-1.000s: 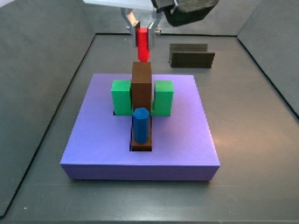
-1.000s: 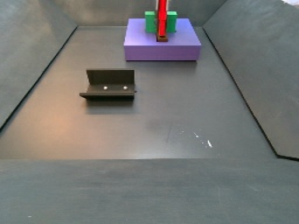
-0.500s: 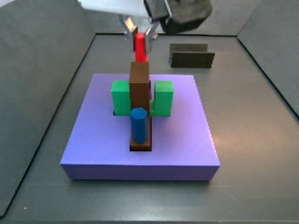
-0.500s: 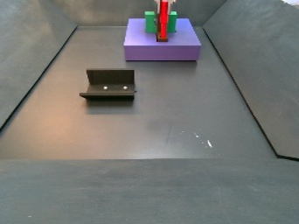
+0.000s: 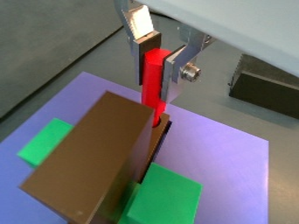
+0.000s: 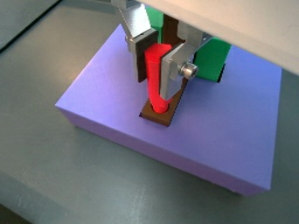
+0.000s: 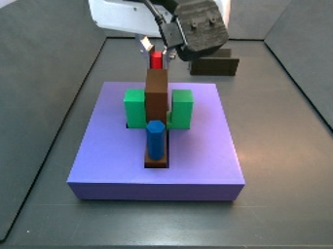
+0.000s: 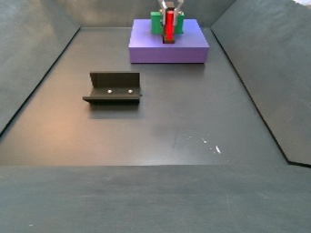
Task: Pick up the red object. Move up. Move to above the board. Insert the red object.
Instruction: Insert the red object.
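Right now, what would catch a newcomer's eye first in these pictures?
The gripper above the board, its fingers closed on the red peg, which stands upright with its lower end in the brown slot. Next, the blue peg standing at the strip's other end, and the dark fixture alone on the floor.

Red object (image 7: 158,60) below the pincer (image 7: 156,49) is mostly hidden behind the brown strip (image 7: 158,92) in a side view (only its top shows). Its lower tip (image 5: 156,120) is hidden in a wrist view. Pincer body cut off by picture edge.
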Controlling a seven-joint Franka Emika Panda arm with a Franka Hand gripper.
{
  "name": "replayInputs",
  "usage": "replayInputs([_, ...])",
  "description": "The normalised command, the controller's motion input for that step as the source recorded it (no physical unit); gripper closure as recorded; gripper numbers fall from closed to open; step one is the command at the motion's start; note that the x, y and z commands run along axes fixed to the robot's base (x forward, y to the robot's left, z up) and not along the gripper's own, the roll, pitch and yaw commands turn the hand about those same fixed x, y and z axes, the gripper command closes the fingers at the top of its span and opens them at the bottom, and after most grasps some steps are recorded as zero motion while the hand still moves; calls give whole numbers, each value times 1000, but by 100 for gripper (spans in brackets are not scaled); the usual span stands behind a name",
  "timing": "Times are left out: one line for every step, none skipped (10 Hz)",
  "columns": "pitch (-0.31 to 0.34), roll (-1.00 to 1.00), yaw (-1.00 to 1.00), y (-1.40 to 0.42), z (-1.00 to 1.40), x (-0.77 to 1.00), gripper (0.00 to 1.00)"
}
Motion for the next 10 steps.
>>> replayInputs([0, 146, -17, 49, -134, 0, 100])
replayInputs([0, 109, 0, -40, -209, 0, 100])
replayInputs([0, 114, 3, -266, -171, 134, 100])
replayInputs([0, 121, 43, -151, -229, 271, 100])
replayInputs([-71, 90, 0, 0, -371, 97, 100])
replayInputs([-136, 140, 0, 149, -457, 0, 100])
replayInputs([-141, 143, 0, 217, -534, 0, 100])
replayInputs([-114, 47, 0, 103, -529, -37, 100])
replayInputs([0, -26, 0, 63, 0, 0, 100])
replayInputs([0, 0, 0, 0, 0, 0, 100])
